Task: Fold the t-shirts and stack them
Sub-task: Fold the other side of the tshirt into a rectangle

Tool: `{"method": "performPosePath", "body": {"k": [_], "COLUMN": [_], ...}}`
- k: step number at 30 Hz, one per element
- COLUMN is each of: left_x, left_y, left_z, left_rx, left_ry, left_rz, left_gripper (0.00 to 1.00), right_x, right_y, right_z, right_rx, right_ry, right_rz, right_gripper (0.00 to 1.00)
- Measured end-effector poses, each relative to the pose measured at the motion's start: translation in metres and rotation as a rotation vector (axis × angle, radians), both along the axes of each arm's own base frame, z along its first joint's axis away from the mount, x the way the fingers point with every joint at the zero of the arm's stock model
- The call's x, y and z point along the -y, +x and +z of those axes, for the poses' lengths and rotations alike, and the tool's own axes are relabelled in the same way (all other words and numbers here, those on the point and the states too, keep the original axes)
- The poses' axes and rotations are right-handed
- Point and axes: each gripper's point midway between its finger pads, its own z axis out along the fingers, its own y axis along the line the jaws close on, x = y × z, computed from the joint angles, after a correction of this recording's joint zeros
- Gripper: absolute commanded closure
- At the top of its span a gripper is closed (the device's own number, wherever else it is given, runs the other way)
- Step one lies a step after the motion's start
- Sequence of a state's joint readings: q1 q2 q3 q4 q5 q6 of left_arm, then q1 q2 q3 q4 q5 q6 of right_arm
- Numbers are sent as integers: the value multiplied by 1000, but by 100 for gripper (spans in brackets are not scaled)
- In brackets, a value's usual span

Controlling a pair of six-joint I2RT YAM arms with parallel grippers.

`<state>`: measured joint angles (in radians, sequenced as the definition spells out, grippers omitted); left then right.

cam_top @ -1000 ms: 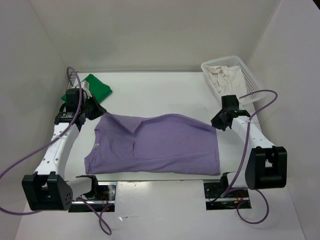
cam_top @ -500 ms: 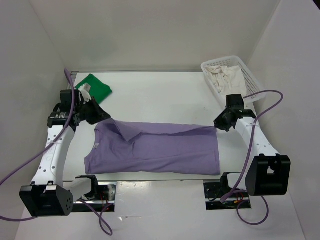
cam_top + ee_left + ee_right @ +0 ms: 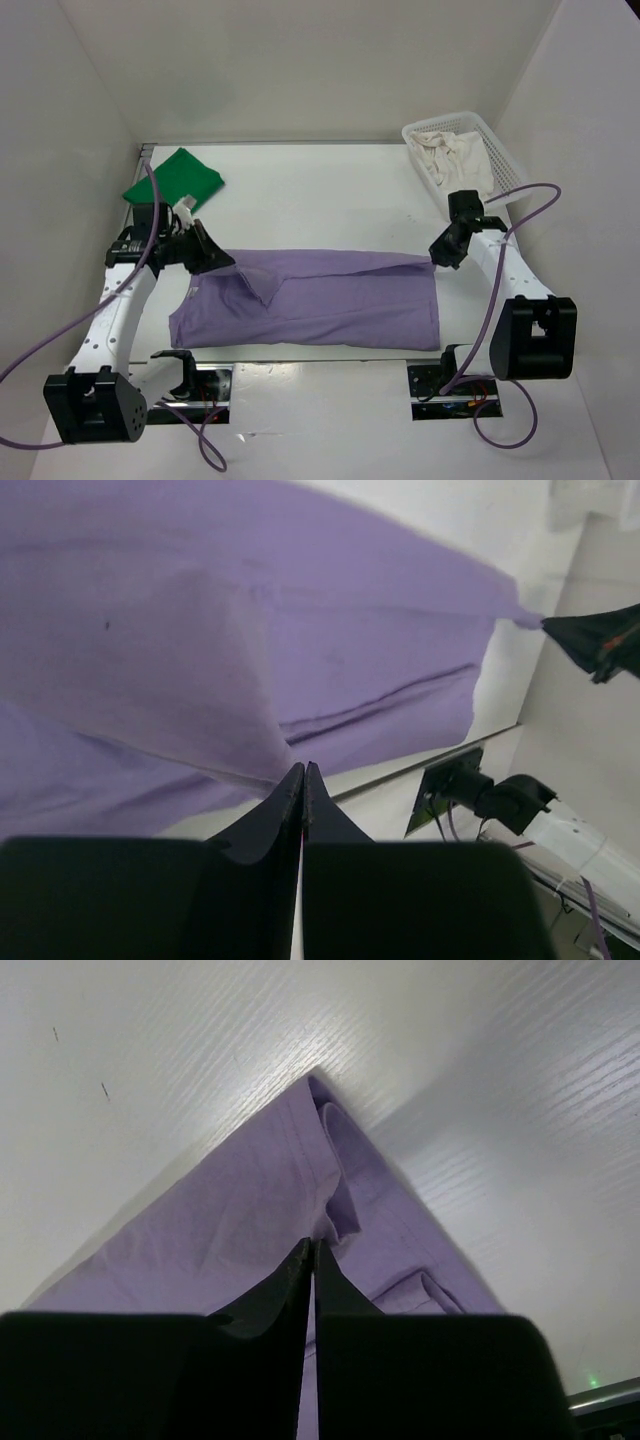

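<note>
The left gripper [image 3: 212,260] is closed tight, its fingers pressed together in the left wrist view on a raised fold at the far left corner of the lavender t-shirt [image 3: 340,300], beside the neckline. The right gripper [image 3: 438,254] is likewise drawn in to a thin slit, and in the right wrist view the far right corner of the same shirt runs up to its tips, so it looks pinched there too. The white table [image 3: 320,190] carries everything. The lavender t-shirt is the largest thing on it: it lies spread sideways across the near middle between the two arms, its far edge folded over toward the near edge so that it forms a long band, with a loose triangular flap hanging down left of centre. At the far right corner of the table stands a white mesh basket [image 3: 440,121], well apart from the lavender shirt. The green t-shirt [image 3: 175,180] lies folded at the far left corner, just beyond the left arm. The cream t-shirt [image 3: 450,160] sits crumpled inside the basket.
</note>
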<state>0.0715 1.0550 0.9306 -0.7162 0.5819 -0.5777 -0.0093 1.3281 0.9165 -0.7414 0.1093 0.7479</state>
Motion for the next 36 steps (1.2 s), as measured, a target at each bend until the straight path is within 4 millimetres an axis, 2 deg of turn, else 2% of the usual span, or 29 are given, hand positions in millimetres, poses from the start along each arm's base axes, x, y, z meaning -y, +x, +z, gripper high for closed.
{"method": "performPosePath", "body": {"k": [2,6,8,10,12,13,14,18,22,25,27,31,33,36], "left_x": [-1,-12,-22,-31,-41,-46,-50,-64,-72,-71,-70,-61,-55,-53], "left_y": [-12,-23,-25,-26,-26,-26,-23,-14,-13,-14,-13,6,21,32], "left_z": [-15,-29,-33,-37,-37,-35,-32,-20,-17,-17,-17,-16,-28,-60], "left_rx": [-51,-99,-103,-116,-130,-130,-123,-93,-87,-80,-74,-26,-13,-69], "left_ry": [11,89,154,208,260,282,304,373,415,427,426,355,300,261], "left_rz": [9,53,90,123,161,176,192,244,266,246,243,244,258,287], "left_gripper": [100,100,100,97,94,92,87,84,83,81,68,66,69,73], "right_x": [0,-4,-8,-16,-33,-44,-60,-144,-216,-250,-273,-326,-349,-373], "right_y": [-1,-4,-6,-6,-5,-4,-4,-21,-40,-49,-52,-51,-51,-52], "right_z": [0,2,8,19,33,39,43,42,24,6,-2,-10,-17,-28], "right_rx": [-4,-8,9,47,93,111,129,137,98,57,45,55,61,57], "right_ry": [-5,-12,-22,-25,-16,-3,10,113,206,226,244,297,328,362], "right_rz": [-2,4,21,52,106,138,180,393,559,630,672,758,789,812], "right_gripper": [79,67,67,81,90,99,100,100,100,98,98,95,92,85]}}
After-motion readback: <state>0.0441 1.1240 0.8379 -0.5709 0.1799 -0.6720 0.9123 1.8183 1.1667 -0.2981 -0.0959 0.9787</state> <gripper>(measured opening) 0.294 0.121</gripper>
